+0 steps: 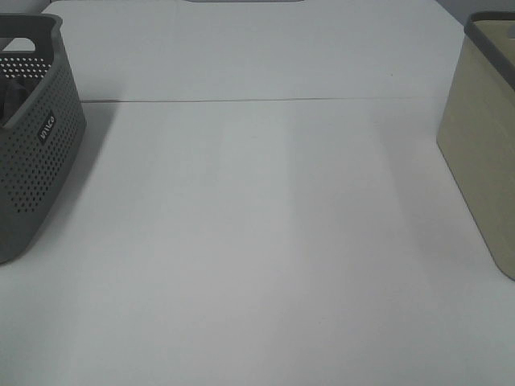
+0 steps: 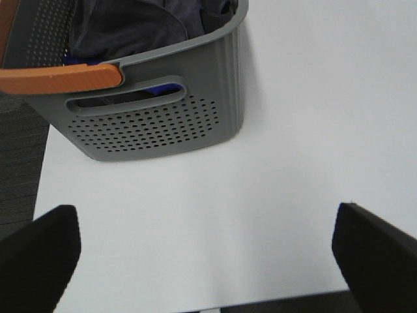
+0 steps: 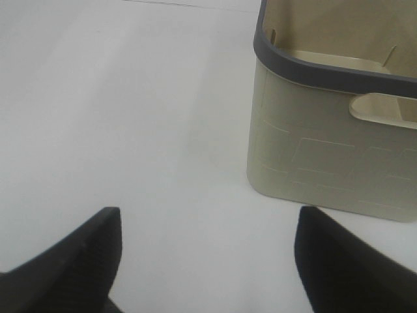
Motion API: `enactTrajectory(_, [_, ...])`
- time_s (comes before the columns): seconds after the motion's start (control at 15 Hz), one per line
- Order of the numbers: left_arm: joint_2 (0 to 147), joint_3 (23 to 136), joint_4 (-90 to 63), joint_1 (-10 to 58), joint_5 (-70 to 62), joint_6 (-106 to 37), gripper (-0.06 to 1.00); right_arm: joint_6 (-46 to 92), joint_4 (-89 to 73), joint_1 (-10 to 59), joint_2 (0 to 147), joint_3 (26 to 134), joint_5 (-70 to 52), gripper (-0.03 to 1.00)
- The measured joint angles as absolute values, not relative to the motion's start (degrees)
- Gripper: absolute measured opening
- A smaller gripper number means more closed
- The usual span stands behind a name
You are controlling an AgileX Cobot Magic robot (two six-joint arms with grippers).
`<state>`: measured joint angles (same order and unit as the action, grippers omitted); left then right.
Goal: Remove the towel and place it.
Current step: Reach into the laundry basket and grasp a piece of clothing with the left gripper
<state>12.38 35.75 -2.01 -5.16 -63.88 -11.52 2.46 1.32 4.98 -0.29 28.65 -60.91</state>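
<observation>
Towel [image 2: 124, 26]: I see it dark charcoal, crumpled, lying inside the grey perforated basket [image 2: 163, 127] on the left of the desk [image 1: 257, 241]
Left jaws: wide apart, empty, above the desk
Right jaws: apart, empty, near the beige basket [image 3: 313, 156]

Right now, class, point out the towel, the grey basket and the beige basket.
towel [image 2: 124, 29]: left wrist view, on its dark crumpled folds.
grey basket [image 2: 163, 127]: left wrist view, on its perforated wall.
beige basket [image 3: 313, 153]: right wrist view, on its outer side wall.
</observation>
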Motion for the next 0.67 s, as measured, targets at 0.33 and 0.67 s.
enactTrajectory(0.33, [40.16, 56.09, -2.01, -5.16, -69.16, -32.54, 0.99, 2.46, 1.32, 4.98, -0.29, 28.65, -60.91, 0.73])
enactTrajectory(0.67, [62.91, 77.35, 3.21, -5.16, -69.61, -47.15, 0.99, 2.46, 1.32, 4.98, -0.29, 28.65, -60.91, 0.73])
